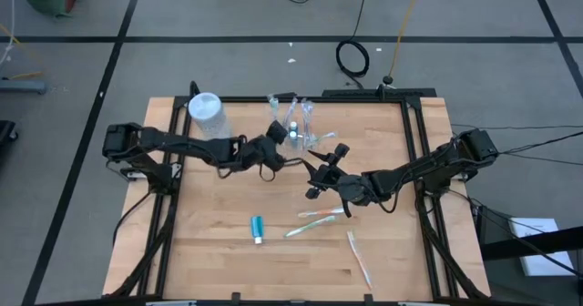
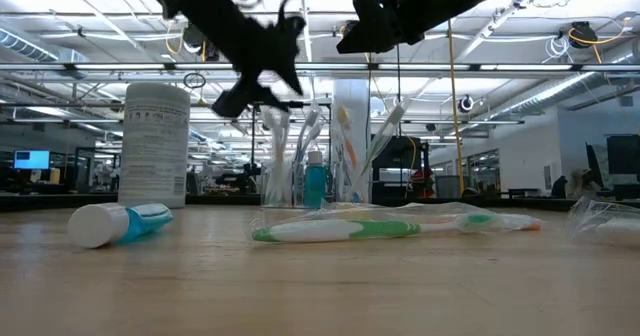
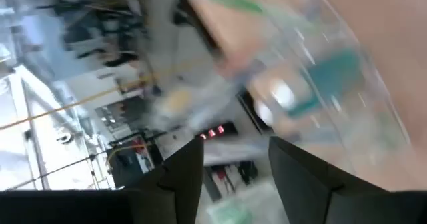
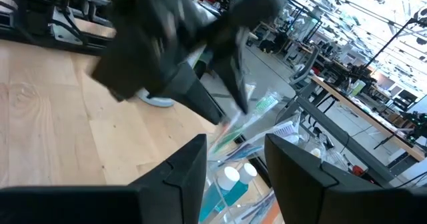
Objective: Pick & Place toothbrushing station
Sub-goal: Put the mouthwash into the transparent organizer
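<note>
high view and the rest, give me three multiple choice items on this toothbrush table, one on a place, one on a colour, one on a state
1. Where does the loose toothpaste tube lie?
A. inside the cup
B. flat on the table, in its front half
C. on the white container

2. What colour is the handle of the wrapped toothbrush nearest the low camera?
A. green and white
B. red
C. black

3. How do the fingers of the right gripper stand?
A. shut on a toothbrush
B. shut on the tube
C. open, holding nothing

Answers:
1 B, the high view shows it alone on bare wood.
2 A, the low view shows green on white.
3 C, the right wrist view shows a clear gap between them.
</note>
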Controlling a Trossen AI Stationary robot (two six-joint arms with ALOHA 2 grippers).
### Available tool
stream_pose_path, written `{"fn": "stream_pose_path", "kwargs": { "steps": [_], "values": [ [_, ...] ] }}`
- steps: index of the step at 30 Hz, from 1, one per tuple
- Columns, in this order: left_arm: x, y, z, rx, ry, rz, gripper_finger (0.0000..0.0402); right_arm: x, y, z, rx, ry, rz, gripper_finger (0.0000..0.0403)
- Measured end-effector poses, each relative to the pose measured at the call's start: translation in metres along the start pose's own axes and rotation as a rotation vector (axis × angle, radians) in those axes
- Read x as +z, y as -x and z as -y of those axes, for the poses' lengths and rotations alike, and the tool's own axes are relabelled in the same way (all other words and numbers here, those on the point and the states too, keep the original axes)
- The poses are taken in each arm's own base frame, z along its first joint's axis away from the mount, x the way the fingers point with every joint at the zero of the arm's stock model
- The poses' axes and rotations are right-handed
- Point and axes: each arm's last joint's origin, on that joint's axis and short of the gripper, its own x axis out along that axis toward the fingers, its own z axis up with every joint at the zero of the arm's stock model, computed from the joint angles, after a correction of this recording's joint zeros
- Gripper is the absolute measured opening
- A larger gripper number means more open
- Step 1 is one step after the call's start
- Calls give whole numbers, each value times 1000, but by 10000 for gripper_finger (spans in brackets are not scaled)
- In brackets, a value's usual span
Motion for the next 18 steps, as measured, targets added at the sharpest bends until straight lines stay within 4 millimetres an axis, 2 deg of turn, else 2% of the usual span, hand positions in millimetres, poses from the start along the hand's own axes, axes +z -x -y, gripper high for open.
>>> {"fn": "stream_pose_path", "kwargs": {
  "steps": [4, 8, 13, 18],
  "values": [
    [2, 29, -16, 80, 197, 71, 172, 0, 0, 0, 0, 0, 0, 144],
    [-10, 61, -32, 101, 575, 167, 164, 0, 0, 0, 0, 1, 0, 144],
    [-42, 94, -40, -71, 902, 358, 157, 0, 0, 0, 0, 0, 0, 143],
    [-70, 121, -34, -275, 1073, 428, 155, 0, -2, 2, -9, -11, -1, 142]
  ]
}}
